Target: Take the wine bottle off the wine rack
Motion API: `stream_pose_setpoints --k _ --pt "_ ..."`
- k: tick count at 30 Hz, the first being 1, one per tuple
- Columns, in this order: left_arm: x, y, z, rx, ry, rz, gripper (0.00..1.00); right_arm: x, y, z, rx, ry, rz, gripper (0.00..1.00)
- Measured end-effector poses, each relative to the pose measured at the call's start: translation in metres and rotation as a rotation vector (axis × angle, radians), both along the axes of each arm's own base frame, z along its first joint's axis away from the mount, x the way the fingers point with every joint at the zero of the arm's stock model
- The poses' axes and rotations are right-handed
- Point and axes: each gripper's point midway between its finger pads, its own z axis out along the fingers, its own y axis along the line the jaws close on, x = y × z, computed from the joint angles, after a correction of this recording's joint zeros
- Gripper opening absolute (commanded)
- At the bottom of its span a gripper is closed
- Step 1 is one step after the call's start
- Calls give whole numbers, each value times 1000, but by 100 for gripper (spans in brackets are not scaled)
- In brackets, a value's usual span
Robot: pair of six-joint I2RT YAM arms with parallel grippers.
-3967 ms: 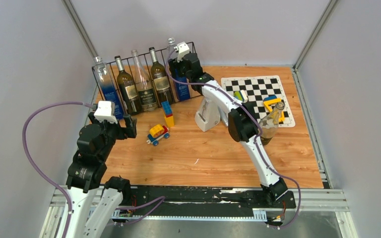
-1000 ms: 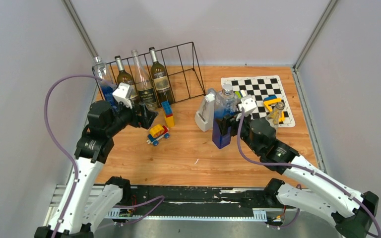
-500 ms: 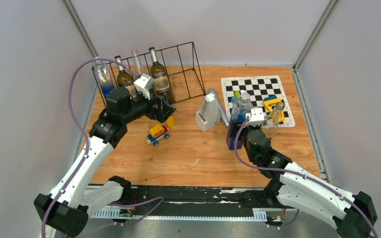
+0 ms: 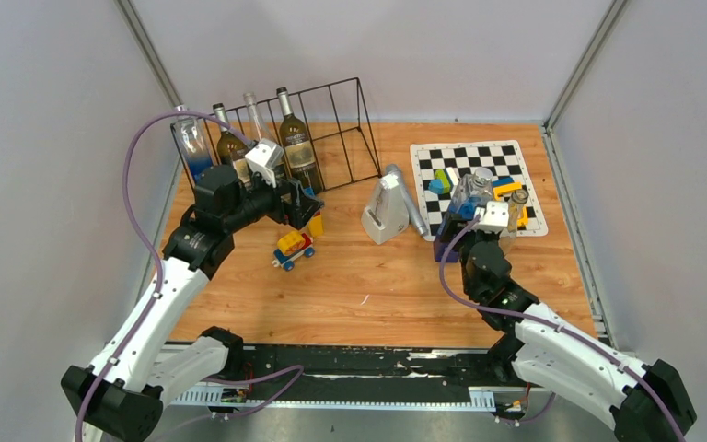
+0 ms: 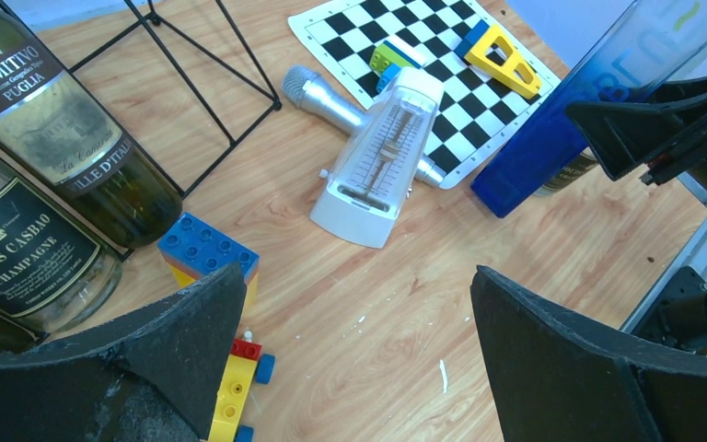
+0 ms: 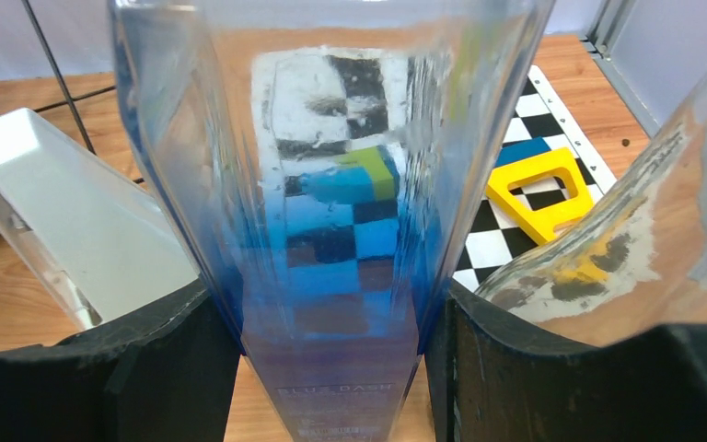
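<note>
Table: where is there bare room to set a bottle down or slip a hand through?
The widest bare wood lies in front, between the toy car and the blue bottle. A narrower strip runs behind the metronome, between the wine rack and the chessboard. Blocks crowd the chessboard.

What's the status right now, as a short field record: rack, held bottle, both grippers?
wine rack: holds four bottles, right slots empty
blue bottle: off the rack, by the chessboard's near-left corner
right gripper: jaws shut on blue bottle
left gripper: jaws open, empty, in front of the rack
bottle set down: cannot tell
</note>
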Motion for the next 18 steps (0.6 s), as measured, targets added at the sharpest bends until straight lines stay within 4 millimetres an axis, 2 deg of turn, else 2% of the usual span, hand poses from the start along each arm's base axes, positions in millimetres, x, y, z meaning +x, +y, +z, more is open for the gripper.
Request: stream_pose_setpoints --k 8,15,18 --pt "-1 3 -5 17 -1 7 100 0 -4 -5 -32 7 -9 0" --pt "-2 5 -12 24 10 15 100 -4 -7 -22 -46 41 -10 0" --pt "-3 5 -14 26 13 17 100 -6 -9 -22 -34 36 -12 2"
